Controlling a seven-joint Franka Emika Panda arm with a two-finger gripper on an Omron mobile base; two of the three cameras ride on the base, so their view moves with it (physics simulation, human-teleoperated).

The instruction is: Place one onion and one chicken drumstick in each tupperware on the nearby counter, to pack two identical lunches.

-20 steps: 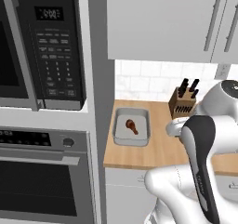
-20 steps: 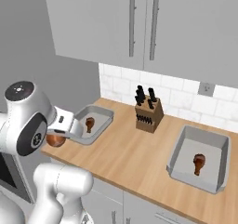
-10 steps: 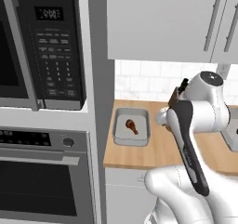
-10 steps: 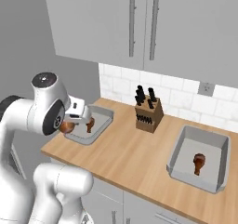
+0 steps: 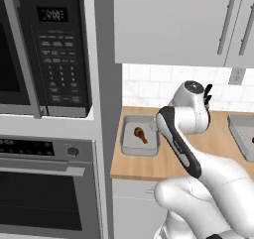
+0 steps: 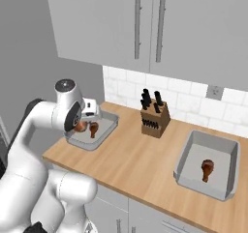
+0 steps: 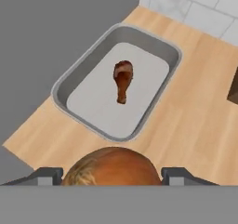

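— What have you got between your fingers?

— An onion [image 7: 113, 166]. My gripper [image 7: 111, 174] is pinched on it, one finger tip [image 7: 45, 175] at each flank, and the ball bulges up between them. It is round and orange-brown, smooth, with a paler, slightly shiny streak on its left shoulder in the hand view. From the right base view I can just see a bit of it [image 6: 80, 126] under my wrist, over the near edge of the left tray.

— And where is that tray?

— The tupperware [image 7: 69, 80] lies below me on the counter [image 7: 195, 125], at its left end, near the tiled wall. It is a shallow grey rectangle with rounded corners and a raised rim, its floor a lighter grey. I hang above its near rim, not touching it.

— Anything inside?

— One chicken drumstick [image 7: 122, 81], lying about in the middle of the floor. Dark reddish-brown, thick and rounded at the far end, narrowing to a thin stub that points towards me. In the left base view it [image 5: 140, 134] shows as a small dark club in the tray [image 5: 130, 149].

— The other lunch?

— A second tupperware [image 6: 232, 152] sits well apart, past the knife block [image 6: 154, 117], at the right of the counter. It holds its own drumstick [image 6: 207, 169], same colour and shape.
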